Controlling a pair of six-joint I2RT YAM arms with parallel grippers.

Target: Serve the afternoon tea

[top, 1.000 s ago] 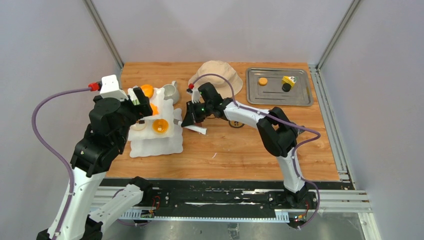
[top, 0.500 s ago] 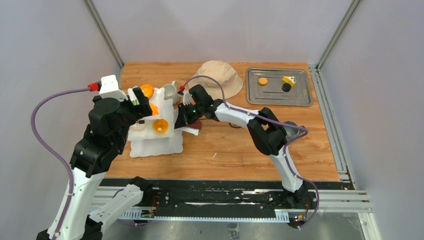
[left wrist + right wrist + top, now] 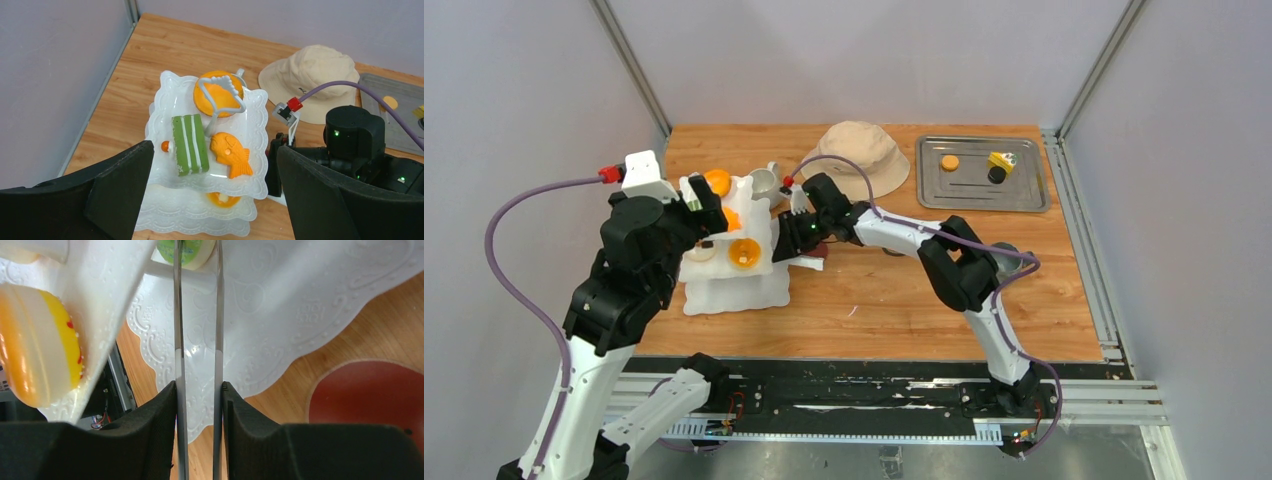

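**Top external and wrist views: long metal tongs (image 3: 178,340) reach into the white wavy-edged three-tier stand (image 3: 734,296)**

The right gripper (image 3: 790,236) is at the stand's right edge. Its jaws are narrow and pressed on the two blades of the tongs, one pad against each outer side. In the right wrist view the blades run parallel over the lowest tier. Their tips sit on either side of a green round pastry (image 3: 192,249). Whether the tips squeeze it cannot be told. A yellow-and-orange round pastry (image 3: 42,340) lies on the tier above, at the left of that view. A dark red round disc (image 3: 370,390) lies on the wooden table (image 3: 904,300) just beside the stand.

The left gripper (image 3: 712,212) hovers above the stand with its jaws spread wide, holding nothing. Its wrist view looks down on the top tier. There an orange round pastry (image 3: 212,97) lies under the stand's looped white handle. A green rectangular cake with white stripes (image 3: 190,145) and an orange fish-shaped pastry (image 3: 231,156) lie side by side nearer the camera. Another orange pastry (image 3: 220,199) peeks out on the tier below.

A grey mug (image 3: 764,181) stands just behind the stand. A beige bucket hat (image 3: 861,150) lies at the far side of the table. Right of it, a rectangular metal tray (image 3: 1034,203) holds a small orange disc (image 3: 950,162) and a yellow-and-black piece (image 3: 999,165), well apart from the stand.
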